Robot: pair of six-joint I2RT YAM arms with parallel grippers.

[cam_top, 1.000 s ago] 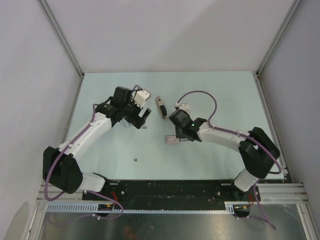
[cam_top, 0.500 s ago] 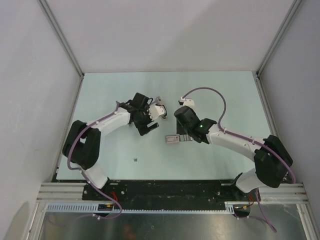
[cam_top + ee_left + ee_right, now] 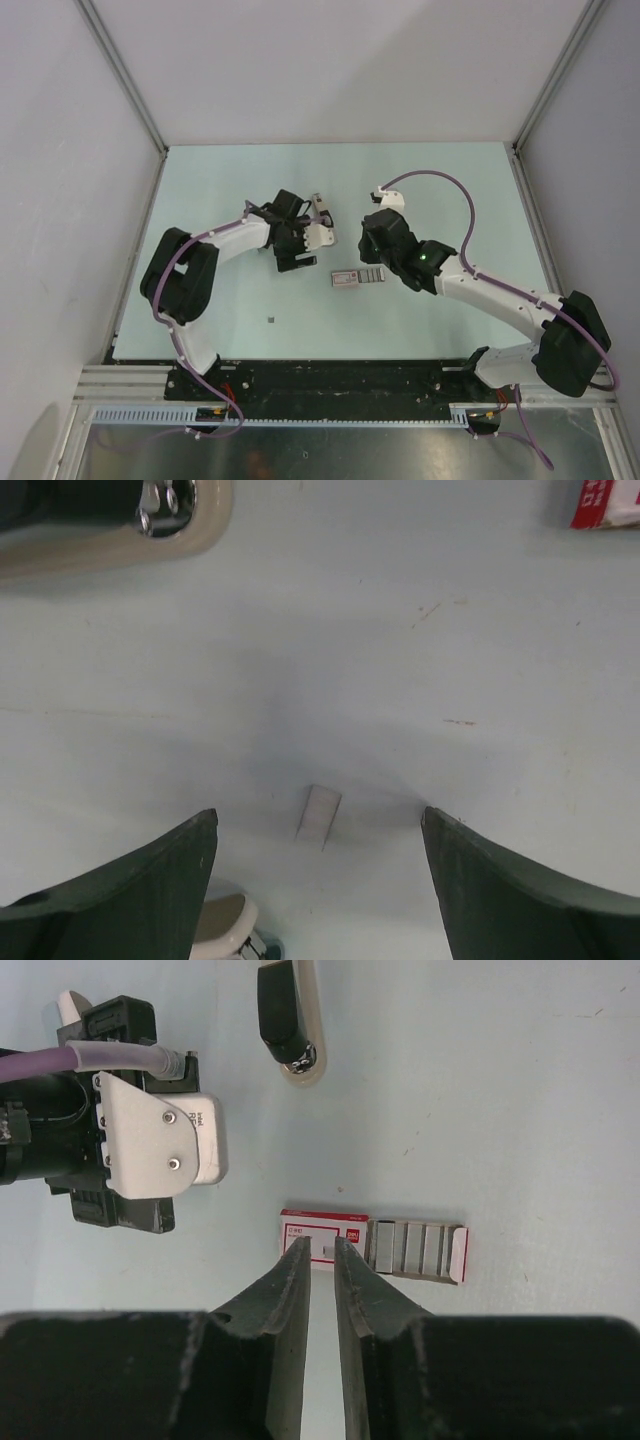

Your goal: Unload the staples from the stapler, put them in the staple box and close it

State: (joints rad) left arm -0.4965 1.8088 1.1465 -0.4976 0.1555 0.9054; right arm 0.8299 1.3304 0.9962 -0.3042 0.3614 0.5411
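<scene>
The stapler (image 3: pixel 319 206) lies at mid-table; it is a slim beige bar with dark parts, and my left wrist partly covers it. Its rounded end with a chrome part shows in the left wrist view (image 3: pixel 150 525) and the right wrist view (image 3: pixel 290 1020). My left gripper (image 3: pixel 296 256) (image 3: pixel 318 822) is open just below the stapler, over a short loose strip of staples (image 3: pixel 320 813). My right gripper (image 3: pixel 366 264) (image 3: pixel 321 1247) hovers over the red-and-white staple box (image 3: pixel 346 279) (image 3: pixel 345 1228). Its jaws stand a narrow gap apart with nothing between them.
The box's drawer (image 3: pixel 420 1250) is slid out to the right, showing rows of staples. My left wrist camera housing (image 3: pixel 150 1150) sits close to the left of the box. A tiny dark speck (image 3: pixel 271 320) lies nearer the front edge.
My left arm has lowered its gripper beside the stapler. My right arm stretched out to the right while its gripper stayed by the box, and its jaws parted from shut.
</scene>
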